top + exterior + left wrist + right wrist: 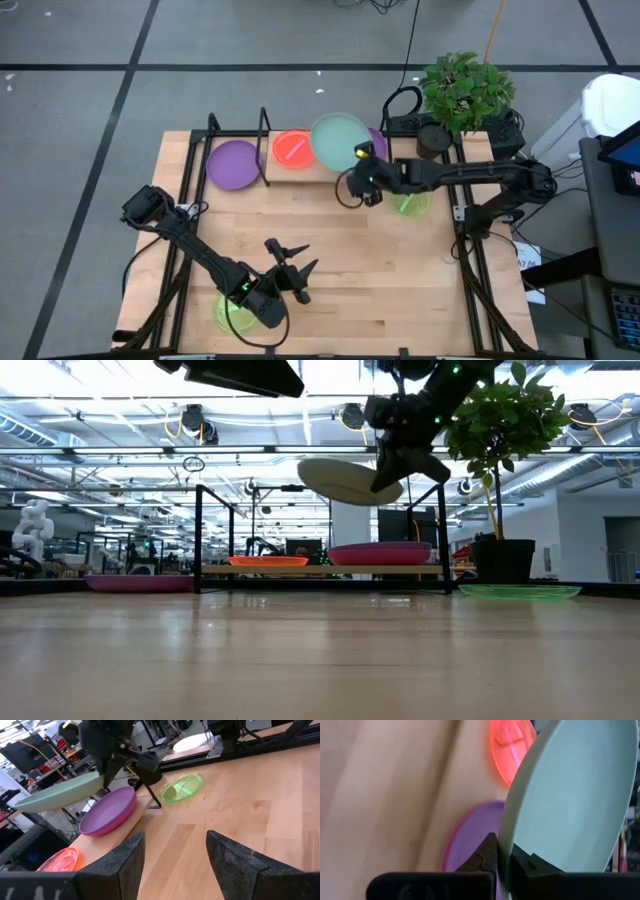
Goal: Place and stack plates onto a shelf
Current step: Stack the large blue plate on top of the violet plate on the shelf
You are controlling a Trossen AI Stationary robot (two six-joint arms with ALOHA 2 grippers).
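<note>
Left gripper [291, 262] hangs well up near the table's front edge, fingers spread apart and holding nothing, its arm folded back over a green plate [236, 315] lying flat beneath it. Moving rightward, a purple plate [235, 163] lies on the table just outside the shelf's [300, 175] left frame, and a red-orange plate [291, 147] rests on the plank itself. Next comes the teal plate [338, 140], carried in the air above the shelf's right end, over another purple plate [107, 811] already lying there. Right gripper [362, 178] is clamped on the teal plate's rim, jaws pinched together over the thin edge, its arm stretched out nearly level from the right side of the table. A second green plate [410, 203] lies on the table under that arm. I'd judge the plate light and stiff but slick; held by one edge it tips, so the rim pinch is the sensible hold, kept firm until it settles.
</note>
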